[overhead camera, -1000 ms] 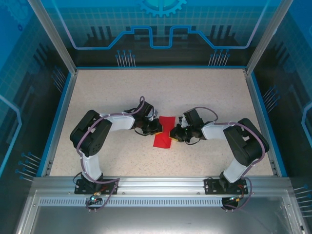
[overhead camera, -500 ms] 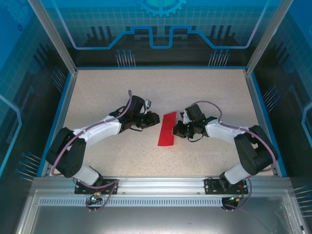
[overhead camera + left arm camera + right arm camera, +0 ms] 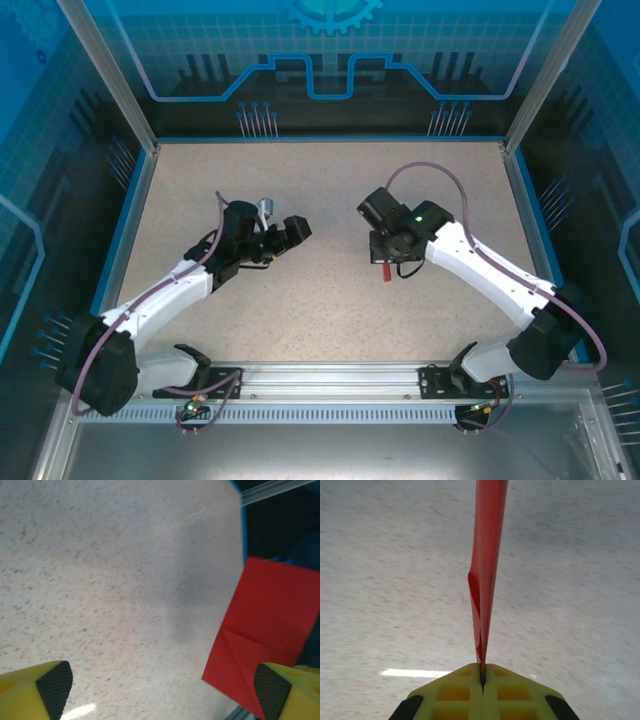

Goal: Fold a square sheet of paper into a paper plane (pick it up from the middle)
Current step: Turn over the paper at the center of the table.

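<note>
The red sheet of paper [image 3: 487, 555] is broad and creased. It hangs off the table with my right gripper [image 3: 482, 674] shut on its edge. From above, just a small red tip [image 3: 386, 270] shows below the right gripper [image 3: 382, 258], right of the table's middle. In the left wrist view the paper [image 3: 270, 625] faces me at the right, with a diagonal crease. My left gripper [image 3: 162, 692] is open, its yellow fingers [image 3: 47, 687] wide apart over bare table. From above, the left gripper [image 3: 292, 231] is well left of the paper and apart from it.
The speckled table [image 3: 320, 180] has a blue raised border [image 3: 128, 230] and clear walls on three sides. An aluminium rail [image 3: 320, 375] with both arm bases runs along the near edge. Both arms reach out over the middle of the table.
The left gripper let go of the paper, opened wide and drew back to the left. The right gripper lifted the paper off the table and turned it edge-on.
</note>
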